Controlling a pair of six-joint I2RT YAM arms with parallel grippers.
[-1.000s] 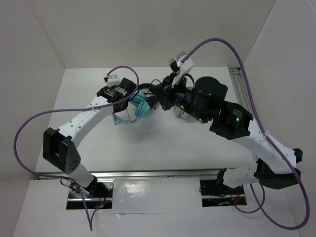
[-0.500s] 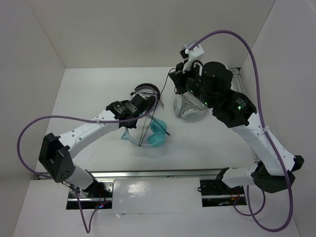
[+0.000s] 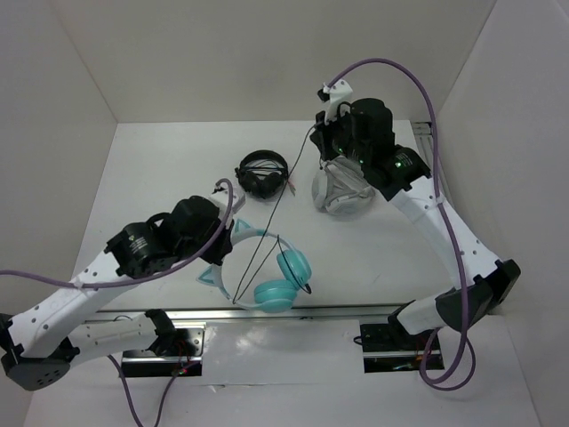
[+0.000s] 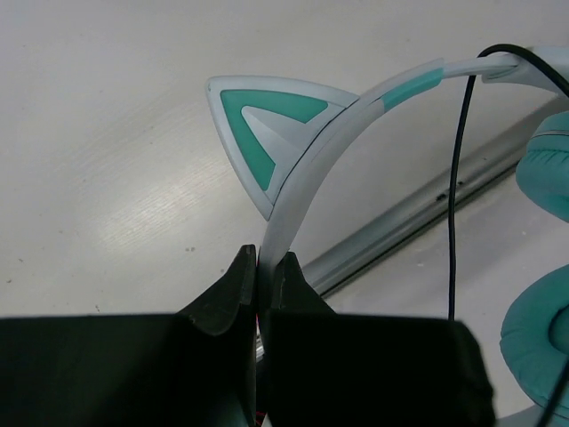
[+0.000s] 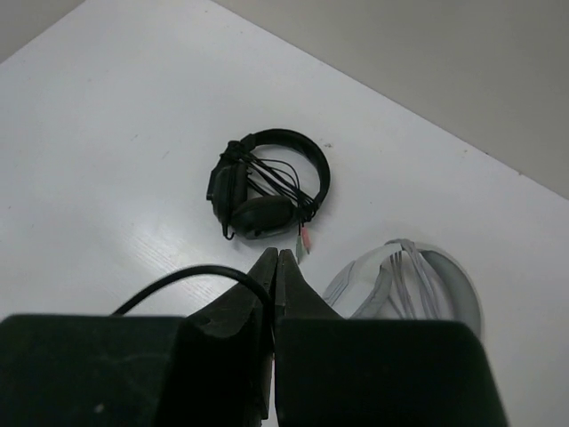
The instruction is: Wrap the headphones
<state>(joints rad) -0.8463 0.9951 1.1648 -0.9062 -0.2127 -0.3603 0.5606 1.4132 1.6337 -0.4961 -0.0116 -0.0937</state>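
Top view looks down from behind; left wrist view — close — shares the headphones (image 4: 333, 120).

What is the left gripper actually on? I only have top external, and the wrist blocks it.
Observer: Left wrist view shows the left gripper shut on the pale headband, just below a cat ear.
Operator: Right one got the cable?
Observer: In the right wrist view the right gripper is shut. The black cable arcs in from the left to its fingertips, apparently pinched there.
Operator: Any wraps on the band yet?
Observer: One in the left wrist view; the cable loops around the band beyond the ear.
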